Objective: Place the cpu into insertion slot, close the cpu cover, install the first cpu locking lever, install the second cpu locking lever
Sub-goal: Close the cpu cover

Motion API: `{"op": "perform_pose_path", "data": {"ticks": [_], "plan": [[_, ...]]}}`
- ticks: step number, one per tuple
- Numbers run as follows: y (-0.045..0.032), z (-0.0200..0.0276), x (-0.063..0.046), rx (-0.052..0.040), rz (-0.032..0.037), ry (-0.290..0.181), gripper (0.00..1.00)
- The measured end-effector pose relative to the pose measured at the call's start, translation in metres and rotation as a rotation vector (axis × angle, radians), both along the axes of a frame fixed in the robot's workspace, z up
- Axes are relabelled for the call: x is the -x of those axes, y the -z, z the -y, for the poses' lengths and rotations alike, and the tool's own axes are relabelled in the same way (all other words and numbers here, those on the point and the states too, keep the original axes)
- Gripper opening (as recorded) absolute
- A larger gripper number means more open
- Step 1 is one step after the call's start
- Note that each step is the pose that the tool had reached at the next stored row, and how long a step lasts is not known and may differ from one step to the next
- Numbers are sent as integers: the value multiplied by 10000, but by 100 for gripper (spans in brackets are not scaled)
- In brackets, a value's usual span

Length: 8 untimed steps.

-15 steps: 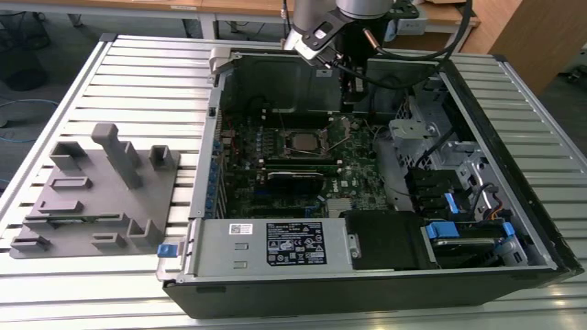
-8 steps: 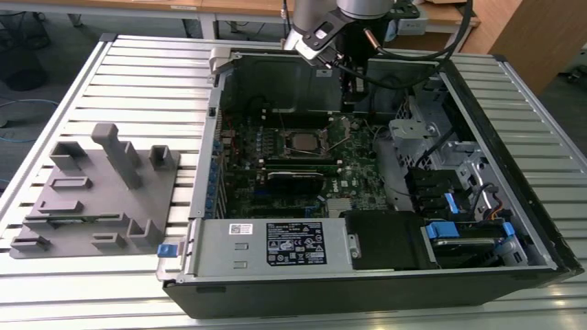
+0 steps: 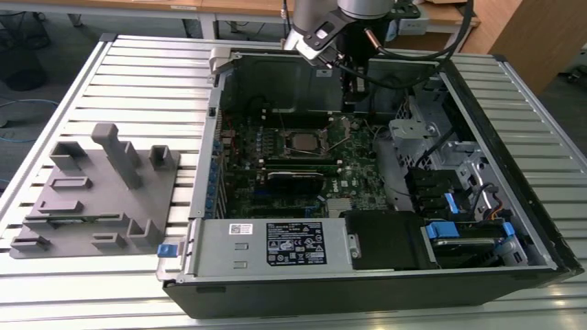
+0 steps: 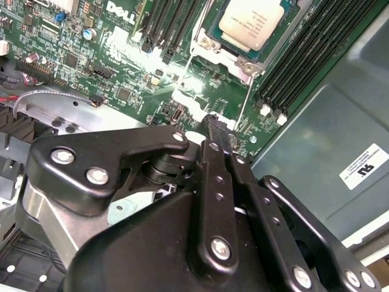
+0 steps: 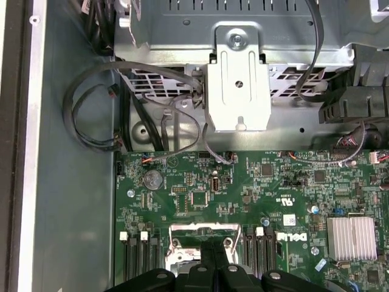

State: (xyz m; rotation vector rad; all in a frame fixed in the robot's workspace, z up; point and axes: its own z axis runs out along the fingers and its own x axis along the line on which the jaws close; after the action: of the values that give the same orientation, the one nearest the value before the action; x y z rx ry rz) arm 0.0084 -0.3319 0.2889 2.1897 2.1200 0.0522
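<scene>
Hovering my gripper, fingers pressed together and empty, near the cpu framed by its cover, I reckon the lever beside it wants a steady, square push.

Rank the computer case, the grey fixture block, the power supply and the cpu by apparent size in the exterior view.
Largest to smallest:
1. computer case
2. grey fixture block
3. power supply
4. cpu, by far the smallest

We are seeing bright overhead light on the slatted table, glare washing the board beside the cpu, shadow filling the case.
</scene>
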Motion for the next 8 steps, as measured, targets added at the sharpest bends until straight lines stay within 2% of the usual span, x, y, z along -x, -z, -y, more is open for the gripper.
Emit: {"op": "perform_pose_path", "data": {"ticks": [8], "plan": [[-7, 0, -1, -3, 1, 1, 11]]}}
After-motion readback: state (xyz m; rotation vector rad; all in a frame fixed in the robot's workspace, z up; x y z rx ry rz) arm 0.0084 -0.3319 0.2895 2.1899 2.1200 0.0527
